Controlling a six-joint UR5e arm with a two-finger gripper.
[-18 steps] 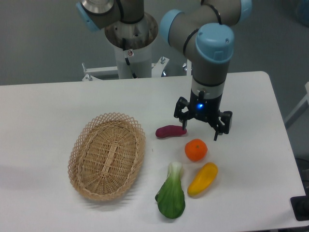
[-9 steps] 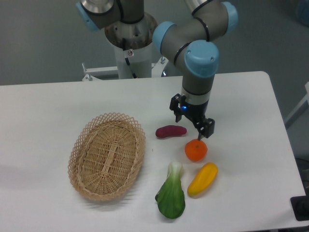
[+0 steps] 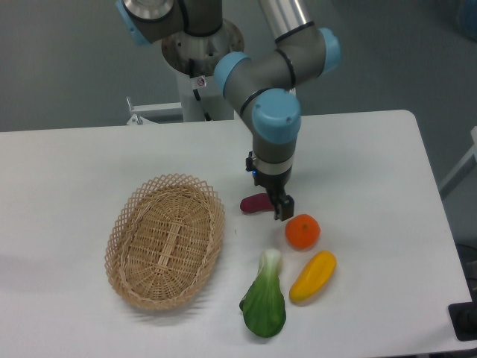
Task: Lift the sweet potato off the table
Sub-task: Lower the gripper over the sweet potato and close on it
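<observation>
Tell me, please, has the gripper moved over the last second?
Yes. The gripper has swung left, from above the orange to over the right end of the sweet potato, nearer the basket.

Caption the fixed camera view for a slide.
Pincer poised over the small reddish-purple sweet potato on the white table, beside a round orange.
</observation>
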